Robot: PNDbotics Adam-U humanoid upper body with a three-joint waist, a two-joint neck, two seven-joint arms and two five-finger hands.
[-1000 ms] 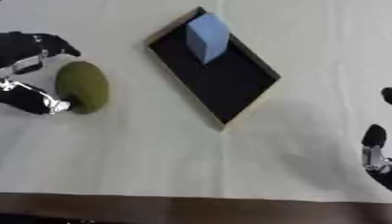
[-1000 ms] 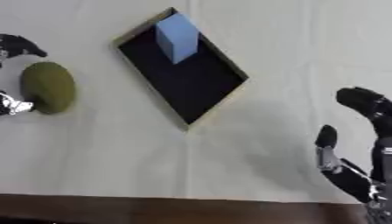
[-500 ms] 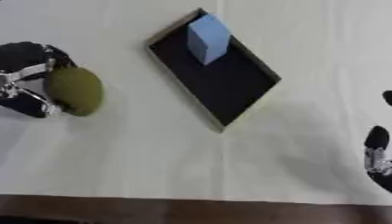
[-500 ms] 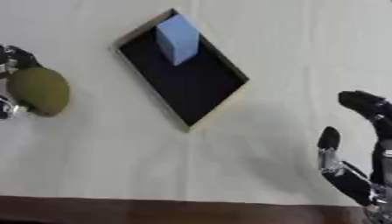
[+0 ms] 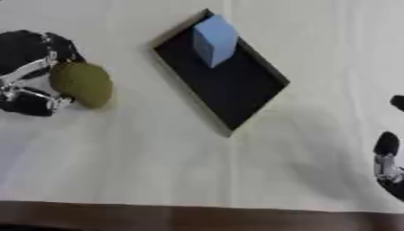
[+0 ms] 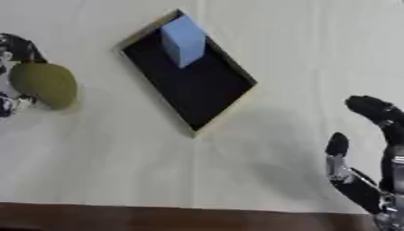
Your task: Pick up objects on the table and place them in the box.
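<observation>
while the robot's left hand (image 5: 30,74) curls its fingers and thumb around an olive-green oval object (image 5: 81,84) at the near-left of the cream-covered table (image 5: 158,162), the object bulges out past the fingers on the side facing the box. off to that hand's right, well apart from it, a shallow black box (image 5: 229,85) with a pale rim lies turned cornerwise, a light blue block (image 5: 214,39) already sitting in its far end. to the right of the box, at the lower right corner, the right hand (image 6: 368,180) rests idle, fingers straight and pointing up, holding nothing.
</observation>
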